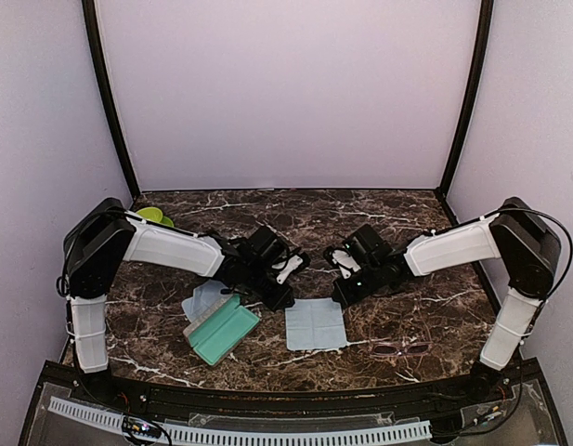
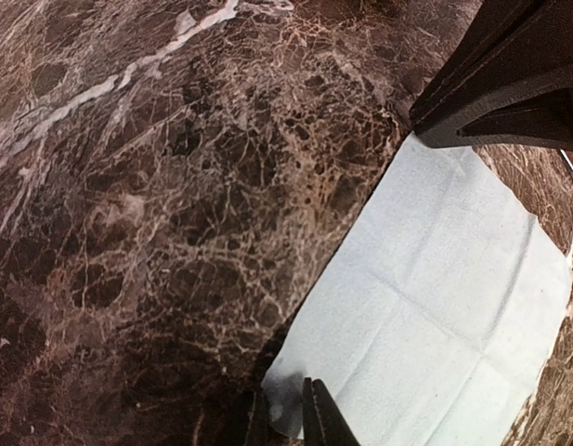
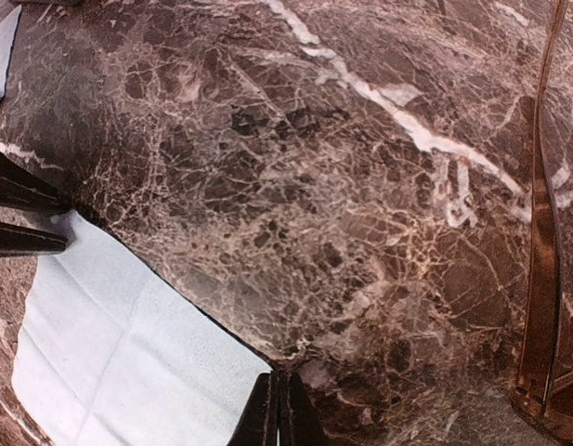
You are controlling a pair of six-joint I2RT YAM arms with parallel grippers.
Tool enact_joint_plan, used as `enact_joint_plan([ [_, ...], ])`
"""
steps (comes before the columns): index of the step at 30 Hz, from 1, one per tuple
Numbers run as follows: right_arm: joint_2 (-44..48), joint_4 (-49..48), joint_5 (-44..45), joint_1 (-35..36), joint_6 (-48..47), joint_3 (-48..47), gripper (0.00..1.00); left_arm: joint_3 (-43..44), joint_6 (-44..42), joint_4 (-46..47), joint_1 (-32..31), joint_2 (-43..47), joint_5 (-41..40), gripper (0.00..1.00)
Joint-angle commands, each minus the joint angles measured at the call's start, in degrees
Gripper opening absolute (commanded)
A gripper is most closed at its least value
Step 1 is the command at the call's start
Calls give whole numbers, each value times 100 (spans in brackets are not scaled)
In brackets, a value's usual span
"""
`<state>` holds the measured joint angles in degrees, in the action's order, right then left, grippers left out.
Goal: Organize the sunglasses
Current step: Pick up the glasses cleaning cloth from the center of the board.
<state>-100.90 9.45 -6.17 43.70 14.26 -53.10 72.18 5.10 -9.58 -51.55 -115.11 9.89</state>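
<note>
The right claw is clenched at one corner of the blue cloth, the left claw is nearly closed at another corner, grip uncertain, and the pink sunglasses lie untouched on the table beside the cloth, so the organizing looks barely begun.

I am looking at a square cloth lying on the worktop at the middle, toward the near edge. Left of it a case is lying over the near part of a second cloth. The sunglasses are lying right of the square cloth, just beside its near right corner.
</note>
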Motion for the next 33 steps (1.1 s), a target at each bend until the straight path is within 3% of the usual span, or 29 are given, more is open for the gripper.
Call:
enact_joint_plan([
  [1,197,-56,54,-38,59,96,3,47,-3,-350,-48,-108,-109,16],
  [8,189,-40,63,-38,31,76,3,93,49,-248,-48,-106,-127,16],
  [25,230,-57,35,-38,-24,51,3,-21,217,8,-57,-65,-18,0],
  [33,450,-205,18,-37,-160,187,0,-236,226,298,-103,189,57,0],
])
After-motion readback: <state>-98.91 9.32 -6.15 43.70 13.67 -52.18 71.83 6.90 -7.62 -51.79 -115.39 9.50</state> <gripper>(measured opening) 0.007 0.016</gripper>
